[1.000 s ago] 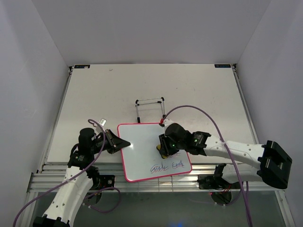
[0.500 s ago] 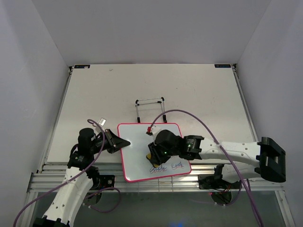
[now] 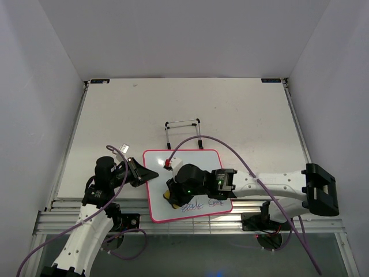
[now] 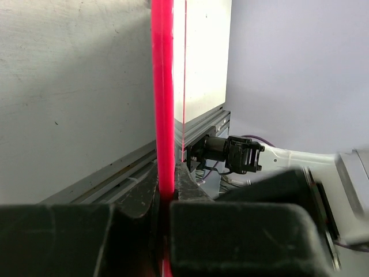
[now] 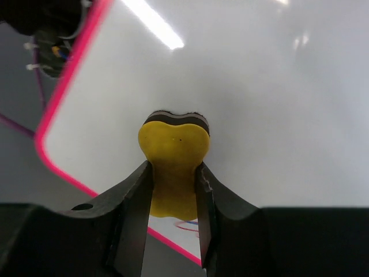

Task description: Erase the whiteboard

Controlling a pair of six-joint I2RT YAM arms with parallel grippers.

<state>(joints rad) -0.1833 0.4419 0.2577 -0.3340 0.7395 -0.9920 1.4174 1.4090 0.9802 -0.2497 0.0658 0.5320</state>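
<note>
Right gripper (image 3: 171, 195) has swept across the whiteboard (image 3: 202, 161) in the last second, from right of centre to its lower left part. The arm now lies stretched across the right half of the top view. Its jaws are pinched tight on the yellow eraser (image 5: 173, 149), with the block's narrow waist between the fingers and the dark felt end facing the white surface. Looks like contact, can't confirm.

Left gripper (image 3: 151, 175) hasn't budged. It's closed hard on the pink frame (image 4: 163, 86) at the board's left edge, steadying it. Board is in the same spot, lower centre of the top view, held up off the table (image 3: 242, 109) just in front of the wire stand (image 3: 183, 130), slightly rotated.

What it means: that pass ran over the middle band, which reads clean. The scribbles (image 3: 202, 205) along the bottom edge look untouched. The blue-red row is as long as a second ago and sits just right of the eraser. Right wrist view shows a bit of ink peeking out behind the fingers, so the pad is beside the writing, not on it.

My read: mostly done, one row left. Next stroke needs to drop toward the bottom edge and run rightward through the ink. Risks: the eraser is close to the frame's lower left corner, so going further left takes it off the board. The left clamp also has to hold against the drag.
</note>
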